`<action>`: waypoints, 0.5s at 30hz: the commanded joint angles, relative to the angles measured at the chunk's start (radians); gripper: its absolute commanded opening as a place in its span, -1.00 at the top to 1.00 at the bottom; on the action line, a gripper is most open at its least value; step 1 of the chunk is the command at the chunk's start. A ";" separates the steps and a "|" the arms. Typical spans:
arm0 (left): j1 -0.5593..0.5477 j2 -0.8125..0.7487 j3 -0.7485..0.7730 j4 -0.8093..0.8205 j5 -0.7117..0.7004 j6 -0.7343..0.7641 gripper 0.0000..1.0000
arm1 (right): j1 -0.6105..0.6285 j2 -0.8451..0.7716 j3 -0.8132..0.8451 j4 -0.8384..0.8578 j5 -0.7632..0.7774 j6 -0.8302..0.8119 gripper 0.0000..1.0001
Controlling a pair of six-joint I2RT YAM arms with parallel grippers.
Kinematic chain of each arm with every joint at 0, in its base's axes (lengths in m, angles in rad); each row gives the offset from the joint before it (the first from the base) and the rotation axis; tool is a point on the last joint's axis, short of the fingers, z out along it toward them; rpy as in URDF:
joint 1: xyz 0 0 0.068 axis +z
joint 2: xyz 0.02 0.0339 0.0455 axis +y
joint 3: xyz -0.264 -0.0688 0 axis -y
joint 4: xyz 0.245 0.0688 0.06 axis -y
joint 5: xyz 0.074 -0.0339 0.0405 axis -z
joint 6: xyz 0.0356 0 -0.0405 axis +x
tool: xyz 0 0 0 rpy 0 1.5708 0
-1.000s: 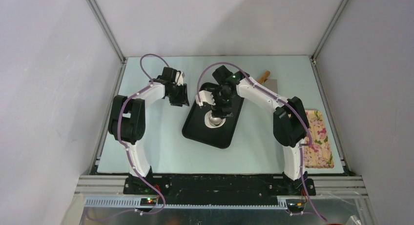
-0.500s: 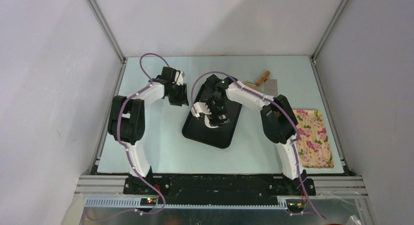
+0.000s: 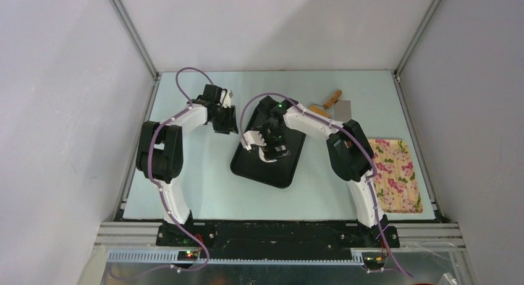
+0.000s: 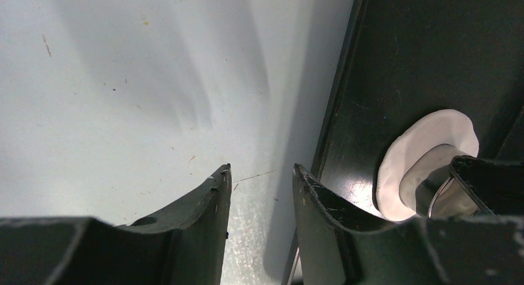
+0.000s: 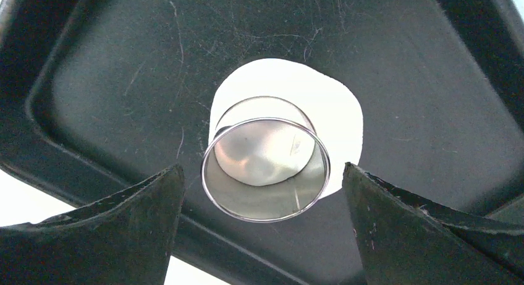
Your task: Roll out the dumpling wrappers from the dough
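Observation:
The dough [image 5: 337, 106] lies flattened into a white disc on the black tray [image 5: 420, 93]. A round steel cup [image 5: 266, 167] stands mouth-up on the dough. My right gripper [image 5: 262, 169] hangs over the cup, open wide, one finger on each side of the rim and neither touching it. In the top view the right gripper [image 3: 270, 146] covers the dough. My left gripper [image 4: 262, 169] hovers over bare table just left of the tray's edge [image 4: 337, 112], open with nothing between its fingers. From there the dough [image 4: 401, 152] and cup [image 4: 432, 183] show at the right.
A wooden-handled tool [image 3: 332, 99] and a grey sheet [image 3: 343, 107] lie at the back right. A floral board [image 3: 398, 174] sits along the right edge. The tray [image 3: 272, 170] lies mid-table. Cage posts and walls enclose the table.
My right arm has come down, so its open gripper now sits lower over the cup, which it hides from above. The left arm has held still.

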 commanded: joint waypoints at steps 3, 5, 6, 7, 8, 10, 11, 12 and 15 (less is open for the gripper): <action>0.009 -0.060 -0.001 0.002 0.019 0.015 0.07 | 0.000 0.037 0.026 0.018 0.022 0.004 -0.97; 0.010 -0.061 -0.002 0.002 0.020 0.015 0.07 | 0.000 0.052 0.043 0.013 0.025 0.013 -0.94; 0.011 -0.061 -0.003 0.002 0.021 0.015 0.07 | -0.001 0.056 0.049 0.003 0.024 0.020 -0.89; 0.011 -0.061 -0.003 0.003 0.021 0.015 0.07 | 0.000 0.063 0.062 -0.001 0.023 0.024 -0.86; 0.011 -0.062 -0.003 0.004 0.021 0.015 0.07 | 0.000 0.066 0.074 -0.008 0.022 0.032 -0.79; 0.014 -0.063 -0.002 0.003 0.023 0.015 0.07 | 0.000 0.069 0.081 -0.015 0.020 0.042 -0.63; 0.015 -0.063 -0.003 0.003 0.023 0.015 0.07 | -0.001 0.069 0.081 -0.015 0.021 0.044 -0.59; 0.015 -0.064 -0.003 0.002 0.023 0.015 0.07 | 0.001 0.068 0.078 -0.016 0.020 0.049 -0.52; 0.018 -0.064 -0.004 0.002 0.026 0.015 0.07 | 0.000 0.064 0.071 -0.013 0.010 0.070 -0.39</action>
